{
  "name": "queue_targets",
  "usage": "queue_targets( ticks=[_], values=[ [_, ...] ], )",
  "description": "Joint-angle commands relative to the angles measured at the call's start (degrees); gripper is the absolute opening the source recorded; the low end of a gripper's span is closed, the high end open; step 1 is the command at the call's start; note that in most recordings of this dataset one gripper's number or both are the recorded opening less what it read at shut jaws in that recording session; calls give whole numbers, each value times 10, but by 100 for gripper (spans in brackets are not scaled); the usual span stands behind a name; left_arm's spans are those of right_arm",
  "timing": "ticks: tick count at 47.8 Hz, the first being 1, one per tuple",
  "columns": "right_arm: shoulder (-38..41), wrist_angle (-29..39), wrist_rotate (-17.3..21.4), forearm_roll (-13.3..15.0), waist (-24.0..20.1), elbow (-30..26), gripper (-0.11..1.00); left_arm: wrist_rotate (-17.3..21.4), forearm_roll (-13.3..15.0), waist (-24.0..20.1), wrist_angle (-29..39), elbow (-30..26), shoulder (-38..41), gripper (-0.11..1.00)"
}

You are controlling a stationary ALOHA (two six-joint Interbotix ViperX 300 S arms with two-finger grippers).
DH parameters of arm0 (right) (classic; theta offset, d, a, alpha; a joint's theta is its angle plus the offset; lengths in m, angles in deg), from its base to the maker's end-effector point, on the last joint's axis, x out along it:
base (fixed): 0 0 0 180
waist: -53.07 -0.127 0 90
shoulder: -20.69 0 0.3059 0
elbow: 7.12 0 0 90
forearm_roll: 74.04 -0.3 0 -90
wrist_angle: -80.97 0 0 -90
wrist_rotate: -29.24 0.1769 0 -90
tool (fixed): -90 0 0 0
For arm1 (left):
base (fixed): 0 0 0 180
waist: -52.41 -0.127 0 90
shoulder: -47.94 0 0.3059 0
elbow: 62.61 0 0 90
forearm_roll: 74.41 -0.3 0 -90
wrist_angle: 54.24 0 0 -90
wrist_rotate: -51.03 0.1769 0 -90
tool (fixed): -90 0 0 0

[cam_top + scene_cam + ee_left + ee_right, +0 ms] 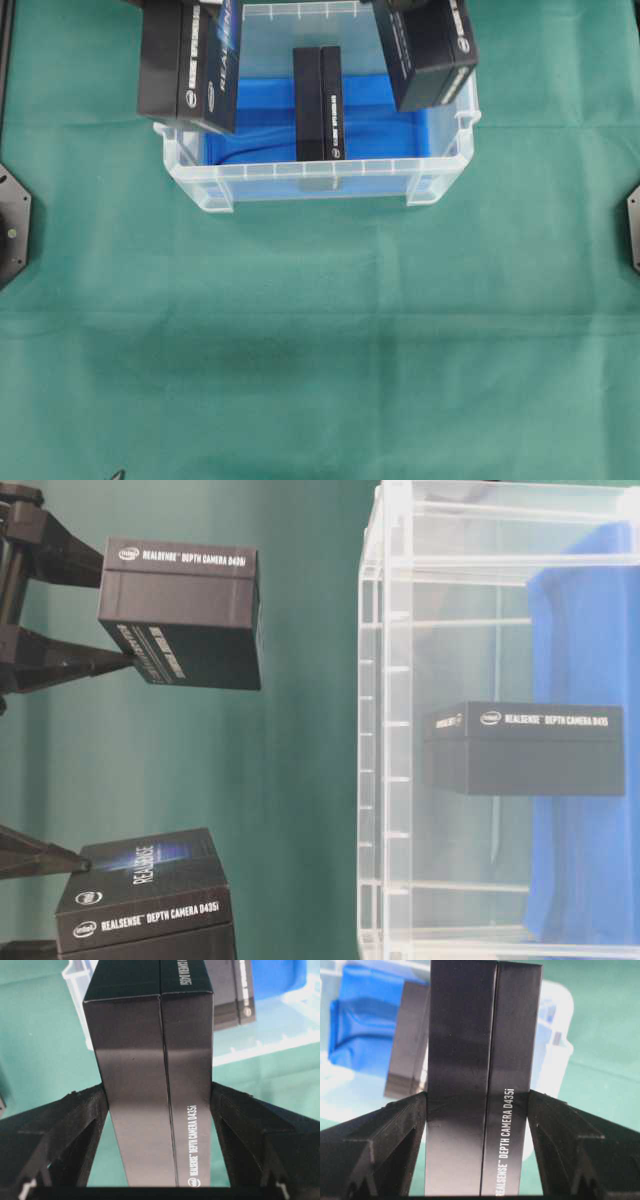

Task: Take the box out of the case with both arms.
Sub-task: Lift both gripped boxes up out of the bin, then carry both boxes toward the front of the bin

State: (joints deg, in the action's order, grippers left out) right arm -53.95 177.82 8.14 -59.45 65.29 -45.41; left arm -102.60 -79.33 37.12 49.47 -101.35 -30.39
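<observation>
The clear case (300,185), lined with blue cloth (265,115), sits at the back middle of the table. One black box (318,102) stands on edge inside it. My left gripper (157,1095) is shut on a second black box (150,1075), which hangs over the case's left rim (190,60). My right gripper (477,1097) is shut on a third black box (482,1060), held tilted above the case's right end (430,50). In the table-level view both held boxes (185,610) (150,900) hang clear of the case wall (375,730). A finger (60,660) presses the upper one.
Green cloth (320,350) covers the table in front of the case. The arm bases (12,225) (634,230) sit at the left and right edges.
</observation>
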Motion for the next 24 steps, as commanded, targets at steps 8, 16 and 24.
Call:
queue_targets(
  ticks=[8, 16, 24],
  values=[
    [-20, 28, 20, 4, -44, -16, 67, -40, -2, 53, -3, -9, -8, 64],
    [-20, 52, 45, 4, -91, -16, 67, -101, -4, 107, -3, -4, -8, 64],
    [-20, 62, 89, 3, -148, -16, 67, -176, -4, 178, -3, -1, -6, 64]
  ],
)
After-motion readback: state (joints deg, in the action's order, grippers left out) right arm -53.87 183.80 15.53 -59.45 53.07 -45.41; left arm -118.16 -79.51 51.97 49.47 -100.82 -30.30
